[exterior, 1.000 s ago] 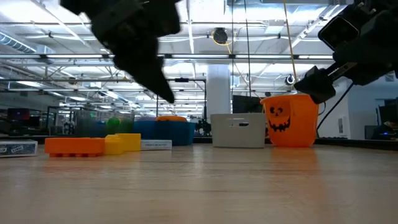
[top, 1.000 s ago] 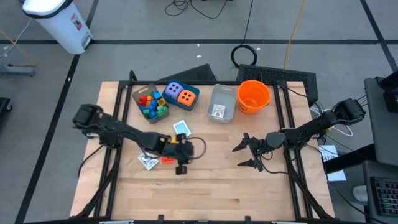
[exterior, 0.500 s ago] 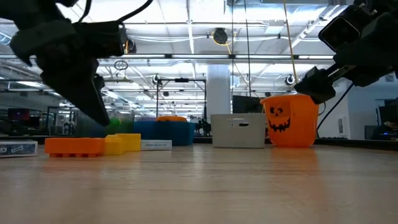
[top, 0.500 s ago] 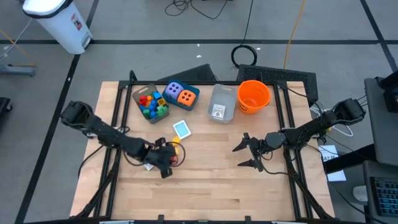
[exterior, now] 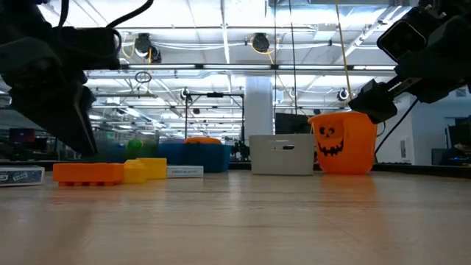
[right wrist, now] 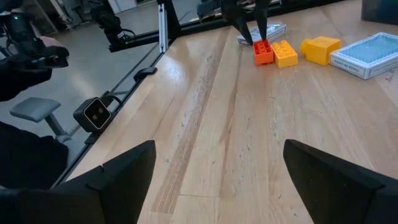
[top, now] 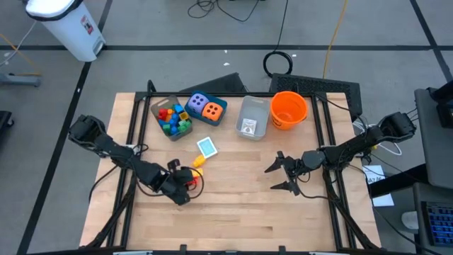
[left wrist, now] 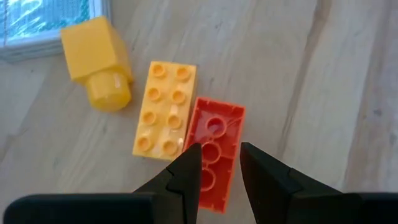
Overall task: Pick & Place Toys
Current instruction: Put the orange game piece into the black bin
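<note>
The left gripper (left wrist: 216,163) hangs over the red brick (left wrist: 213,151), fingers slightly apart. The orange brick (left wrist: 165,107) touches its one-o'clock side, so one finger may snag it. Farther off, the right gripper (top: 277,173) waits, fingers wide.

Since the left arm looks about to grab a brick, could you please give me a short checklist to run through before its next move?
1. Left gripper lined up over the red brick: ok.
2. Fingers open enough to straddle the red brick: cannot tell; the gap looks narrow.
3. Orange brick clear of the grasp: not ok, it lies right against the red brick.
4. Yellow piece out of the way: ok.
5. Right gripper parked apart, open and empty: ok.
</note>
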